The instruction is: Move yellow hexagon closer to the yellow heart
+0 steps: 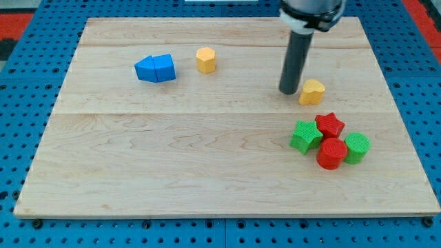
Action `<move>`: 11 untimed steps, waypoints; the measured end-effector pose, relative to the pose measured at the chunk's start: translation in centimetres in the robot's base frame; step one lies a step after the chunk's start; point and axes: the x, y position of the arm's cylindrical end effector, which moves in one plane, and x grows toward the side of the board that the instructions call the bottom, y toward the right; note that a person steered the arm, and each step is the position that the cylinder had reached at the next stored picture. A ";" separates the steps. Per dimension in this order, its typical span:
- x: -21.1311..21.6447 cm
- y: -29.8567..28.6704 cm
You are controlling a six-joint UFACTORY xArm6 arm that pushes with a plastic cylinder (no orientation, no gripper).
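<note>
Our tip (288, 91) is a bare rod grasping nothing, just left of the yellow heart (312, 91) | yellow hexagon (205, 60) lies well apart, up-left of us | we judge we must circle to its far left side.

So there's a pale wooden plank board (172, 158) sitting on a blue pegboard surface (27, 103). Up toward the view's top left are two blue blocks (156, 69) pressed together side by side, exact shapes hard to call. Lower right is a tight cluster: green star (304, 136), red star (330, 125), red cylinder (331, 153), and a green cylinder-ish block (357, 147), all touching or nearly so.
</note>
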 end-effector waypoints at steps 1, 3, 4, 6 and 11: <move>3.0 3.5; 2.3 2.5; 1.9 -10.0; -6.9 -14.1; -8.7 -2.7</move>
